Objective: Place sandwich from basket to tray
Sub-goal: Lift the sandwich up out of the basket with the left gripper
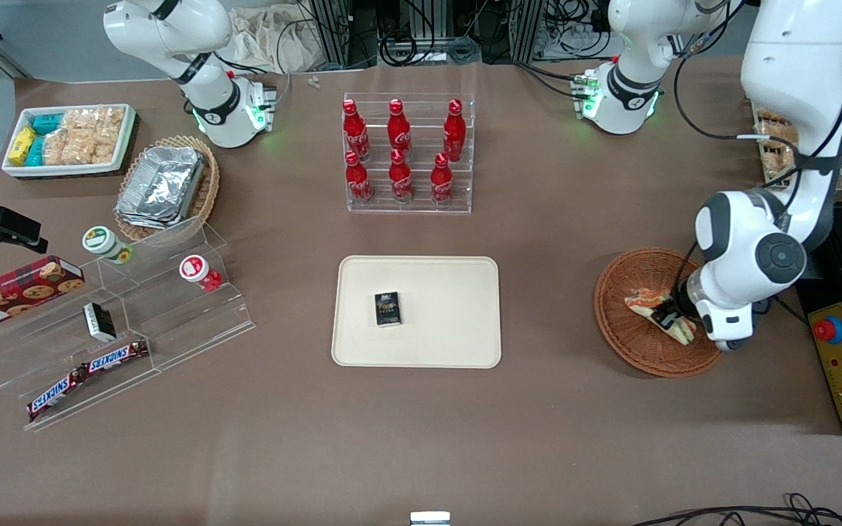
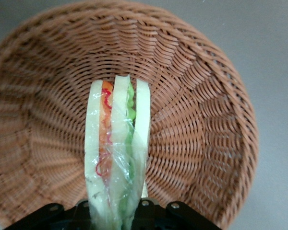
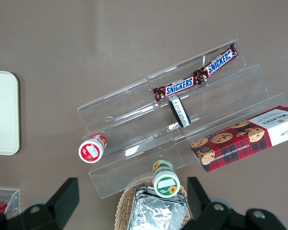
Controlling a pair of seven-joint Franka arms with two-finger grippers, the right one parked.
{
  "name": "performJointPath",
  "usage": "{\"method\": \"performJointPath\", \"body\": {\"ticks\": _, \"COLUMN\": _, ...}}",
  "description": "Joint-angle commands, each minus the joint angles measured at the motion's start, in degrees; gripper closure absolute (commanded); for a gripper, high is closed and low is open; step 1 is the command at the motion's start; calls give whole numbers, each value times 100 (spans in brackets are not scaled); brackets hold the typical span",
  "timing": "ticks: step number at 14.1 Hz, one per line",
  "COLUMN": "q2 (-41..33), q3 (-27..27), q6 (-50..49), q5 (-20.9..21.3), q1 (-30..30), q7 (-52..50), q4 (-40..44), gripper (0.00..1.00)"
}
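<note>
The gripper [image 1: 673, 319] is seen down inside the basket [image 1: 629, 343], at the right of the front frame, toward the working arm's end of the desk [image 1: 421, 438]. The sandwich [image 1: 656, 301] is caught between the fingers: in the wrist view the wedge [image 2: 116, 158] runs straight out from the black gripper body [image 2: 110, 216], closed tight on its wrapped end, with white bread, orange, red and green layers shown edge-on. The wicker [image 2: 201, 120] is seen all around the wedge; whether the sandwich is resting on the weave or just clear of it cannot be told.

The tray [image 1: 450, 329] is found at the centre of the front frame, well apart from the basket. A small dark box [image 1: 387, 308] is lying on it. Farther from the camera, a clear rack of red bottles [image 1: 399, 150] is standing upright.
</note>
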Motion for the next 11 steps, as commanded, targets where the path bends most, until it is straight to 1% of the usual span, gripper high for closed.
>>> {"method": "performJointPath", "body": {"ticks": 1, "q2": -676, "q3": -54, "q6": -994, "q5": 95, "q1": -61, "q7": -35, "q4": 253, "gripper": 92}}
{"method": "performJointPath", "body": {"ticks": 2, "q2": -782, "q3": -80, "q6": -1337, "q5": 95, "q1": -79, "q7": -8, "q4": 472, "gripper": 92}}
{"method": "performJointPath", "body": {"ticks": 4, "q2": -880, "q3": -334, "q6": -2005, "q5": 86, "q1": -88, "q7": 9, "q4": 955, "gripper": 92}}
{"method": "performJointPath", "body": {"ticks": 7, "q2": -827, "q3": -869, "q6": -2841, "q5": 77, "q1": -88, "q7": 18, "q4": 1651, "gripper": 92}}
{"method": "performJointPath", "body": {"ticks": 9, "q2": -810, "q3": -1230, "q6": -2905, "q5": 77, "q1": -88, "q7": 10, "q4": 1705, "gripper": 92}}
{"method": "performJointPath", "body": {"ticks": 10, "q2": -810, "q3": -1371, "q6": -2896, "q5": 77, "q1": -88, "q7": 10, "q4": 1705, "gripper": 97}}
{"method": "performJointPath", "body": {"ticks": 11, "q2": -801, "q3": -1529, "q6": -2879, "q5": 77, "q1": -88, "q7": 10, "q4": 1705, "gripper": 100}}
